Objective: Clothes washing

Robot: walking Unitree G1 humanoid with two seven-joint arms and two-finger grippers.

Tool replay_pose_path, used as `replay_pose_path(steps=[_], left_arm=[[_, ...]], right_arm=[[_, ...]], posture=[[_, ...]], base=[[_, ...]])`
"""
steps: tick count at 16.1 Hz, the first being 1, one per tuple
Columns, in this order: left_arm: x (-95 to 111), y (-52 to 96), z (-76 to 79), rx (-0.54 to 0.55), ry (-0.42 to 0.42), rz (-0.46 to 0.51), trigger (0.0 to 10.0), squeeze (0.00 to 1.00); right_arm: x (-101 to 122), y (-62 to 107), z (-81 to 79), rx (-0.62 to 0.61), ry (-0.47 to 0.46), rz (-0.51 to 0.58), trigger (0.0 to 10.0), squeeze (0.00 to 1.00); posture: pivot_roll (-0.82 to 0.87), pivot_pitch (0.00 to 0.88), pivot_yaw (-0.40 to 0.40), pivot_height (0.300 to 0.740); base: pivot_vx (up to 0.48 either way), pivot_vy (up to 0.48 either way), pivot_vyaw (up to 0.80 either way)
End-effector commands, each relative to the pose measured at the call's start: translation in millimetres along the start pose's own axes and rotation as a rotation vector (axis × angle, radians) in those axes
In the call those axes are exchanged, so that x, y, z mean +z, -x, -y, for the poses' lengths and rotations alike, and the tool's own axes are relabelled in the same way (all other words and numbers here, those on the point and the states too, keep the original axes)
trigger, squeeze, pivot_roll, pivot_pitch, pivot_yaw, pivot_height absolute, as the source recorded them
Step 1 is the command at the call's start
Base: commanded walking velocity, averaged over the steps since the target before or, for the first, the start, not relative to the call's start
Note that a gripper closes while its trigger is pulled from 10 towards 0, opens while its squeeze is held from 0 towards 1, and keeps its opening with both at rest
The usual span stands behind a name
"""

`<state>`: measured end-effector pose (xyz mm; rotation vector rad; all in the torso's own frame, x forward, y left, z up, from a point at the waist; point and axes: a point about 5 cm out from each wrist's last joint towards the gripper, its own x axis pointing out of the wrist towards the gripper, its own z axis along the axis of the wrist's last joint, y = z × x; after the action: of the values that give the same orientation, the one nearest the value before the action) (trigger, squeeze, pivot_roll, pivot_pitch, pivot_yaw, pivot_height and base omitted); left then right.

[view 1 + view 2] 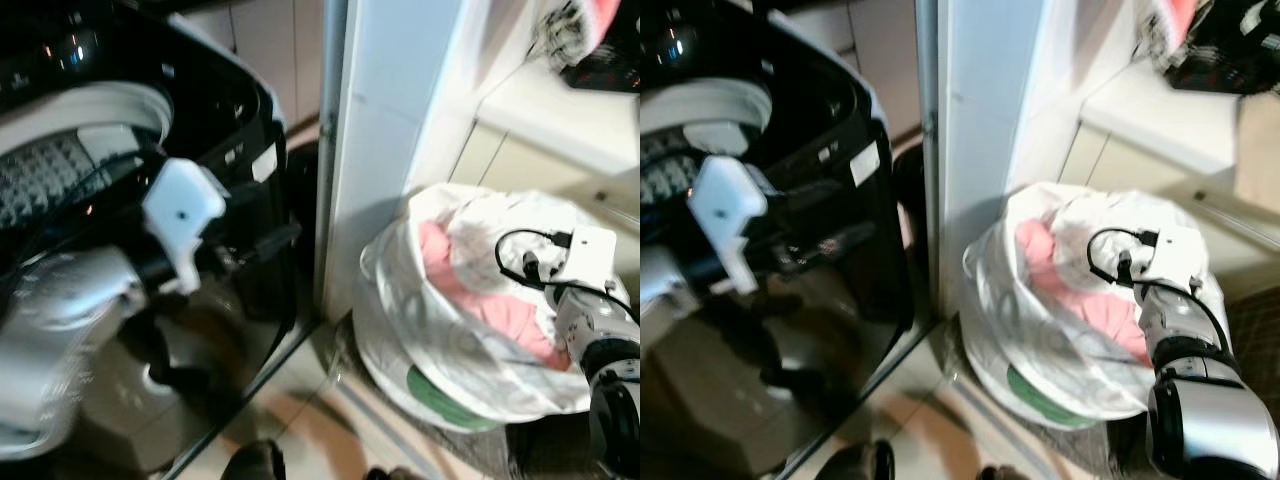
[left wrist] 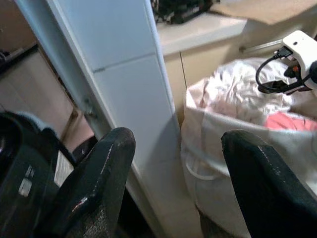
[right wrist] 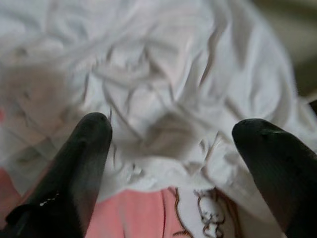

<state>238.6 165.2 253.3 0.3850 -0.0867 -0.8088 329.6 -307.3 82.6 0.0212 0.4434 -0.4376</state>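
Note:
A black top-loading washing machine (image 1: 240,110) stands at the left, its pale drum (image 1: 60,170) showing under the lid. My left gripper (image 2: 173,144) hangs open and empty beside the machine's front corner, facing the bag. On the floor at the right sits a white laundry bag (image 1: 440,340) holding a pink garment (image 1: 470,290) and crumpled white cloth (image 3: 163,74). My right arm reaches down into the bag's mouth. Just above the white cloth, my right gripper (image 3: 173,129) is open, with nothing between its fingers.
A white pillar (image 1: 380,130) stands between machine and bag. Behind the bag is a low cream cabinet with a counter (image 1: 560,110) carrying dark items (image 1: 610,60). A green (image 1: 440,395) patch is on the bag's side. Tiled floor (image 1: 320,420) runs in front.

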Motion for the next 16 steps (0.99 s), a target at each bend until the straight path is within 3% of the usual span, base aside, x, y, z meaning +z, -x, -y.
replay_pose_path(steps=[1, 2, 3, 6, 8, 11, 14, 16], left_arm=[[7.4, 7.5, 1.4, -0.015, -0.011, 0.003, 10.0, 0.0], [12.4, 15.2, 1.1, -0.013, -0.016, -0.008, 10.0, 0.0], [16.3, 20.2, 1.5, -0.01, -0.022, -0.016, 10.0, 0.0], [25.5, 26.1, 6.0, -0.004, -0.032, -0.018, 10.0, 0.0], [26.9, 28.7, 7.4, -0.004, -0.03, -0.02, 10.0, 0.0], [28.3, 30.5, 9.3, 0.002, -0.031, -0.035, 10.0, 0.0], [27.9, 33.3, 7.3, 0.024, -0.044, -0.051, 10.0, 0.0], [27.1, 34.1, 6.5, 0.03, -0.048, -0.058, 10.0, 0.0]], right_arm=[[-1.7, -0.1, 0.6, -0.016, -0.017, -0.011, 10.0, 1.0], [-2.7, 0.1, -0.5, -0.02, -0.088, -0.002, 10.0, 0.0], [-2.9, 0.2, -2.3, -0.014, -0.131, 0.013, 10.0, 0.0], [5.4, 0.7, -16.3, 0.018, -0.092, 0.091, 10.0, 0.0], [8.0, 1.0, -17.1, -0.017, -0.085, 0.114, 10.0, 0.0], [1.8, 1.7, -14.0, -0.064, -0.043, 0.108, 10.0, 0.0], [-3.4, 2.6, 1.8, -0.15, -0.081, 0.101, 10.0, 0.0], [-4.1, 2.8, 3.8, -0.157, -0.066, 0.101, 10.0, 0.0]], posture=[[0.38, 0.239, 0.009, 0.74], [0.42, 0.254, 0.014, 0.74], [0.43, 0.257, 0.013, 0.74], [0.45, 0.259, 0.009, 0.74], [0.46, 0.26, 0.008, 0.74], [0.46, 0.252, 0.009, 0.74], [0.46, 0.234, 0.007, 0.74], [0.46, 0.221, -0.002, 0.74]], base=[[0.0, 0.0, 0.0], [0.0, 0.0, 0.0], [0.0, 0.0, 0.0], [0.0, 0.0, 0.0], [0.0, 0.0, 0.0], [0.0, 0.0, 0.0], [0.0, 0.0, 0.0], [0.0, 0.0, 0.0]])
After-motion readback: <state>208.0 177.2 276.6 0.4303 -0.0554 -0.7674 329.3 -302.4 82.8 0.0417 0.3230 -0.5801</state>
